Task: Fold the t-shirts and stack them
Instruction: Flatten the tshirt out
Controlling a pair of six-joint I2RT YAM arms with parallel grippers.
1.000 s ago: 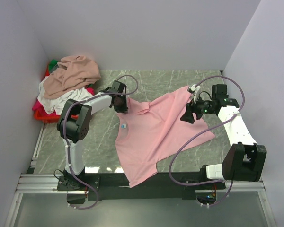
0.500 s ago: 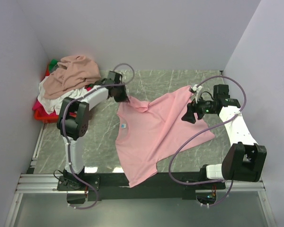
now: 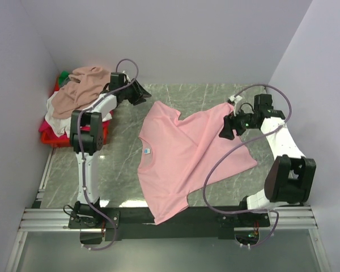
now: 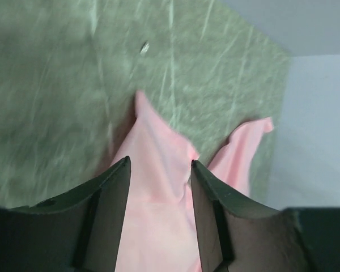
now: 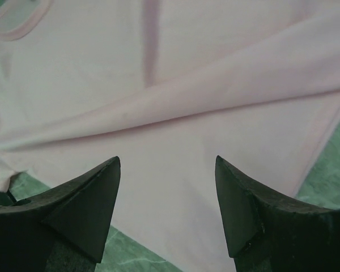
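Shirt: a light pink t-shirt (image 3: 184, 156) is lying spread across the middle of the table (image 3: 119, 164), collar toward the left arm. Its near end is hanging over the table's near edge, and a soft crease is running across the cloth.
Label: a small blue-white neck label (image 3: 148, 151) is showing at the collar.
Left tool (image 3: 139, 92): it is hanging over the far left of the table, just beside the pile and apart from the pink shirt. Its fingers (image 4: 110, 192) are standing apart and gripping nothing.
Right tool (image 3: 228, 127): it is hovering over the shirt's right side, spread wide with pink cloth showing between the tips. It is not touching.
Pile: a tan t-shirt (image 3: 88, 82) is lying on top of a white one (image 3: 61, 116), with magenta (image 3: 44, 124) and green (image 3: 63, 75) peeking out, all heaped in a red basket (image 3: 56, 140) in the far left corner.
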